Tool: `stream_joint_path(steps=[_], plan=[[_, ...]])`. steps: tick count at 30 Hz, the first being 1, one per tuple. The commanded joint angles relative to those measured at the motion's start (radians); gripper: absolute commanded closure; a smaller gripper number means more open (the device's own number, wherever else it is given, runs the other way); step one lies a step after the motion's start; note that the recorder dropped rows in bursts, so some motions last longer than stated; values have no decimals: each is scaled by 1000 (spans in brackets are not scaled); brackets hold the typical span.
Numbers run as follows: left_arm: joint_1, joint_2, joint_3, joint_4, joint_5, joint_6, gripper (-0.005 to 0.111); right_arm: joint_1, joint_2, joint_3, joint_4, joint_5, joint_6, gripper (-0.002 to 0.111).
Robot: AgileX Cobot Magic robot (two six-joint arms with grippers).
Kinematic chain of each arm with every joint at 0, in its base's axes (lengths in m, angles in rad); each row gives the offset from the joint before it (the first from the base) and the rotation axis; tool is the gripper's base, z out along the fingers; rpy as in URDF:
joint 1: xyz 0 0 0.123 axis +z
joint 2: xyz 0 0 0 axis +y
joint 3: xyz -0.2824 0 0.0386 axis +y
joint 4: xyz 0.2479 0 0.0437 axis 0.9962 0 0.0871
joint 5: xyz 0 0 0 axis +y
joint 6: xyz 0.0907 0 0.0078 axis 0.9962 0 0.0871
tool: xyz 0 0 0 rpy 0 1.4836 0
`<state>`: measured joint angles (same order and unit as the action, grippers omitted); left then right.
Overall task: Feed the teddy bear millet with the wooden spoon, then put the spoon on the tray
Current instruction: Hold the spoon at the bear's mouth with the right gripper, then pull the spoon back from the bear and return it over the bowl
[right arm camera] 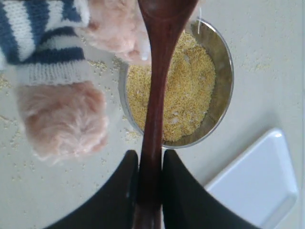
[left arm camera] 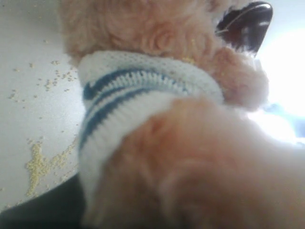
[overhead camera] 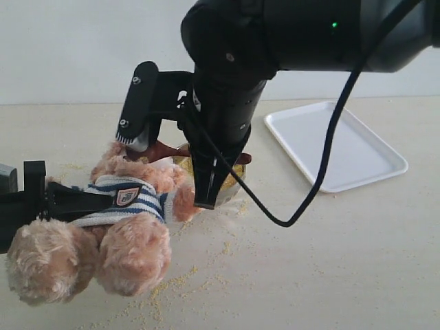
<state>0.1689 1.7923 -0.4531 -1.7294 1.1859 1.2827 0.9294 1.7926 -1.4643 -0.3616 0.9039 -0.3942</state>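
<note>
Being pinched on its slim handle by the right gripper (right arm camera: 150,160), whose jaws are being pressed narrowly against the wood, the wooden spoon (right arm camera: 157,71) is being reached over the metal bowl (right arm camera: 225,90) of millet (right arm camera: 188,86), with its tip close by the teddy bear (overhead camera: 130,199). The bear is being propped at a tilt on the table (overhead camera: 344,261) by the left gripper (overhead camera: 82,201), which appears closed on its striped torso. The spoon is being judged light, stiff and smooth, best gripped far down the handle. The bear is being judged soft and yielding, and the millet loose and easily spilled, with stray grains lying around. One bear, one spoon, one bowl and one tray (overhead camera: 330,141), only the tray standing apart, are being counted.
</note>
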Motion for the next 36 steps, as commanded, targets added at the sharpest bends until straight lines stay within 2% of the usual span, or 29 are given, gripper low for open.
stream_joint_path(steps=[1,6,17,24,29,33,36], plan=[[-6,-1,-1,-15,35,5,102,49,-1,-3,-133,-3,68,108],[-6,-1,-1,-15,35,5,102,67,-1,-3,-228,1,132,108],[-6,-1,-1,-15,35,5,102,69,-1,-3,-234,28,155,108],[-6,-1,-1,-15,35,5,102,69,-8,-3,-266,30,318,108],[-6,-1,-1,-15,35,9,102,67,-39,-3,-278,56,347,108],[-6,-1,-1,-15,35,17,102,43,-79,-3,-265,67,362,108],[-6,-1,-1,-15,35,19,102,-15,-116,-3,-196,67,372,108]])
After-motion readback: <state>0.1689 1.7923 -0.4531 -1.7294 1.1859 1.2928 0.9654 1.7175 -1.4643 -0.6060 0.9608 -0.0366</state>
